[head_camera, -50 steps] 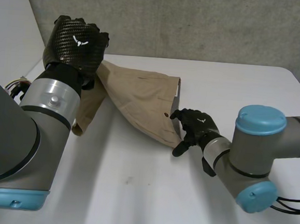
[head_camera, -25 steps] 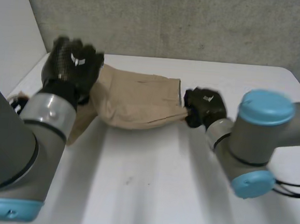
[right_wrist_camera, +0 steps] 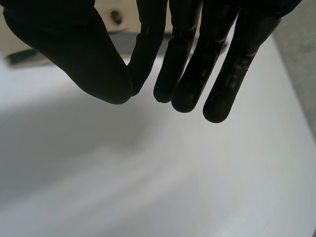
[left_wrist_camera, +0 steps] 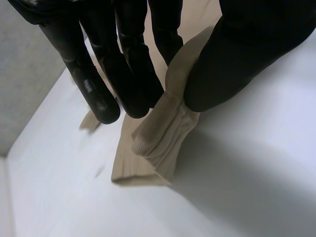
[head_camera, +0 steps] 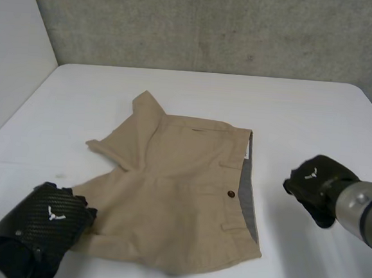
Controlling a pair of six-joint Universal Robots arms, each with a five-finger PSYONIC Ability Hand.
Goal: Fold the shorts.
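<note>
My left robot hand [left_wrist_camera: 237, 54] has a bunched leg hem [left_wrist_camera: 160, 131] of the shorts [head_camera: 181, 196] pinched between thumb and fingers, low over the bench [head_camera: 305, 103]. The shorts lie spread out between my two hands. The waistband [head_camera: 251, 205] is on the side toward my right robot hand [head_camera: 318, 185], and the other leg [head_camera: 132, 131] lies rumpled and partly turned over, well beyond my left fingertips. My right robot hand is off the cloth, near the waistband, fingers straight and relaxed, holding nothing

What worries me from here is the grip. The hem is wadded thick under my thumb, so I may have only some of its layers, and a lift could leave the under layer lying on the bench or let the wad slide out. With nothing pinning the waistband, carrying the hem across would likely drag the whole garment along instead of creasing it. And the rumpled far leg, if I fold over it as it lies, would get buried as a lump
</note>
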